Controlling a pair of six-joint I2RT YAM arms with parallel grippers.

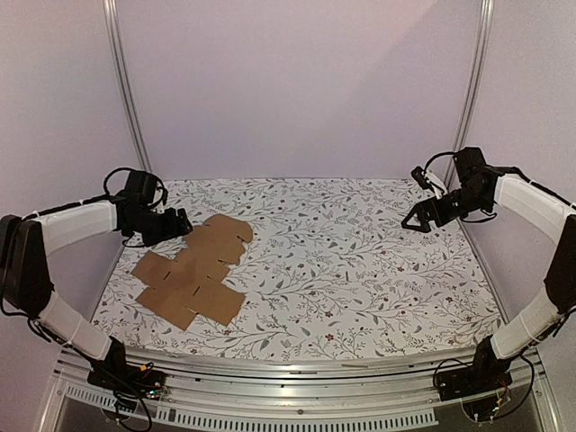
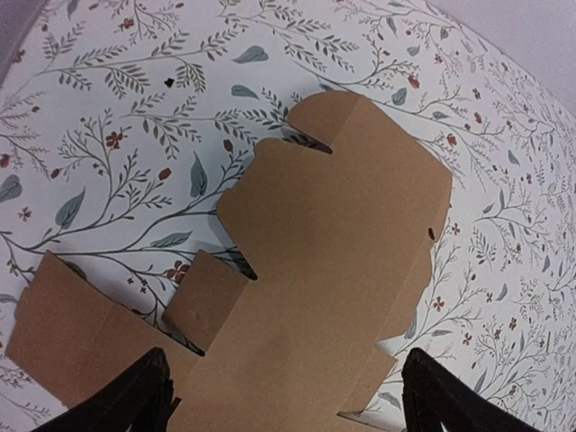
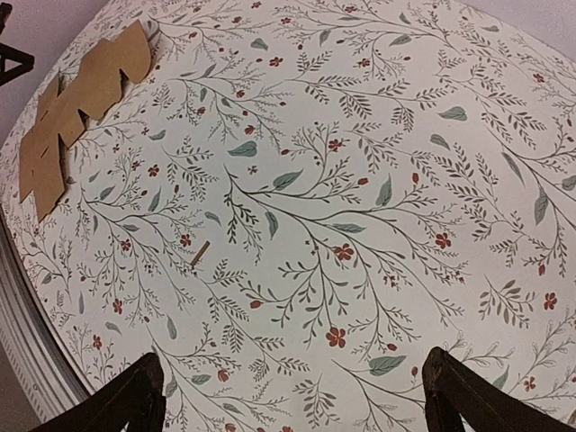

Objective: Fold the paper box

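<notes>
The paper box (image 1: 193, 268) lies as a flat brown die-cut cardboard sheet with flaps and slits on the left side of the floral table. My left gripper (image 1: 177, 221) hovers open just above the sheet's far left edge. In the left wrist view the sheet (image 2: 333, 261) fills the middle, and my black fingertips (image 2: 135, 396) stand wide apart over it, nothing between them. My right gripper (image 1: 419, 218) hangs open above the far right of the table, well away from the sheet. The right wrist view shows the sheet (image 3: 76, 108) at the upper left.
A floral cloth (image 1: 360, 261) covers the table. A small brown stick (image 3: 200, 253) lies on the cloth between the sheet and the right gripper. An aluminium rail (image 1: 297, 369) runs along the near edge. White walls and frame posts close the back and sides.
</notes>
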